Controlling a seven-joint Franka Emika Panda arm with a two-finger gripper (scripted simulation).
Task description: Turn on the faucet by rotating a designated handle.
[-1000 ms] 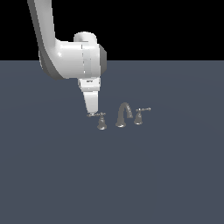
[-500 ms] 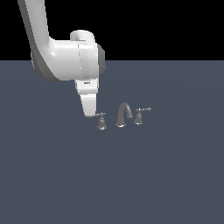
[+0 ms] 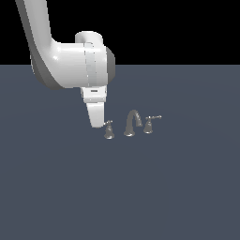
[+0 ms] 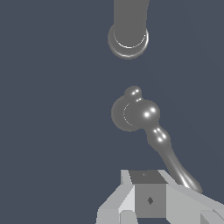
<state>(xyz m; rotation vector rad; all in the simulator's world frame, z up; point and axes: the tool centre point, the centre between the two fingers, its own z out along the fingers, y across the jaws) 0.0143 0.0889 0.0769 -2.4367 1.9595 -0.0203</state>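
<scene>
Gripper (image 3: 97,123) sits low, right beside the handle (image 3: 108,130) of the faucet (image 3: 132,123). I see the lever's thin end (image 4: 186,177) next to my fingers (image 4: 148,199). I cannot tell if they are spread or pressed together.

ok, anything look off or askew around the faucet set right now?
Nothing stands out. The spout and both handles stand upright on the floor, in a row. The hand sits beside the handle on the exterior view's left, its lever reaching toward the hand. No damage visible.
</scene>
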